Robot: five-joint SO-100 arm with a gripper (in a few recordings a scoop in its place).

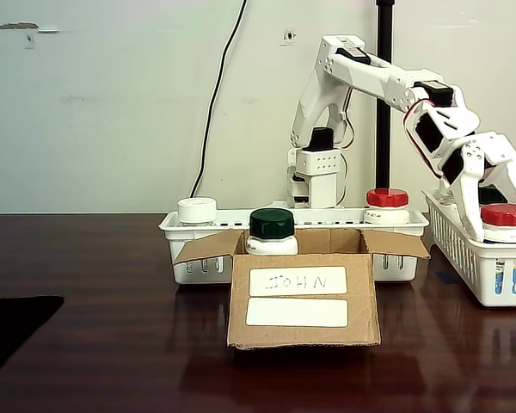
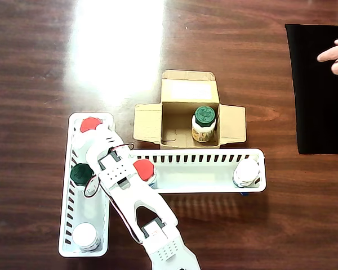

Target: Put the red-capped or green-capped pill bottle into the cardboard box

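Note:
The cardboard box [image 1: 305, 301] [image 2: 177, 107] stands open at mid-table, its label reading "JOHN". A green-capped pill bottle [image 1: 271, 231] [image 2: 204, 121] stands upright inside it. Another red-capped bottle [image 1: 505, 219] [image 2: 90, 124] stands at the end of a white side basket [image 1: 464, 254] [image 2: 67, 219]. My gripper [image 1: 496, 205] [image 2: 97, 134] reaches down over it, open, with a finger on either side of the cap. That basket also holds a green-capped bottle [image 2: 80, 173]. A further red-capped bottle [image 1: 387, 205] [image 2: 143, 169] sits in the long basket [image 1: 176, 225] [image 2: 197, 179] behind the box.
White-capped bottles stand in the long basket [image 1: 197, 211] [image 2: 247, 171] and the side basket [image 2: 85, 235]. A black mat [image 1: 9, 327] [image 2: 318, 84] lies at the table's edge, with a person's hand [image 2: 335, 56] over it. Bare dark wood surrounds the box front.

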